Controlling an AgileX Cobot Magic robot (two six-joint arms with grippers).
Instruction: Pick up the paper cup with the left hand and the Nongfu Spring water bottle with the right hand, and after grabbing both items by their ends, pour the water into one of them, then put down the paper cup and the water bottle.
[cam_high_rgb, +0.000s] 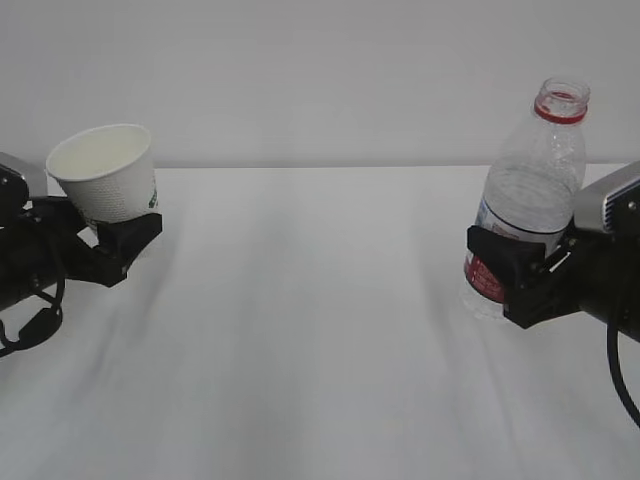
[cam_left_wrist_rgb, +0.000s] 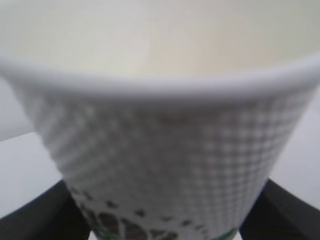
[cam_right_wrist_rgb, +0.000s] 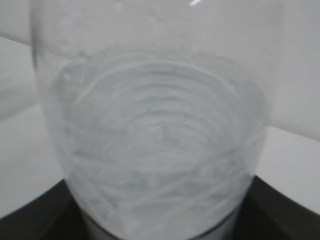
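- The left hand (cam_high_rgb: 110, 245) was matte black, built of blocky, angular parts, with a squared-off black finger at its front.
- A grey plate with rounded corners sat on top of it near the frame edge, and a thin black cable looped beneath.
- The right hand (cam_high_rgb: 520, 275) matched it: black, chunky links and a light grey rectangular plate on top.
- A black cable hung down in a curve behind it.
- Up close, both wrist views showed only dark, blurred finger edges low in the corners.
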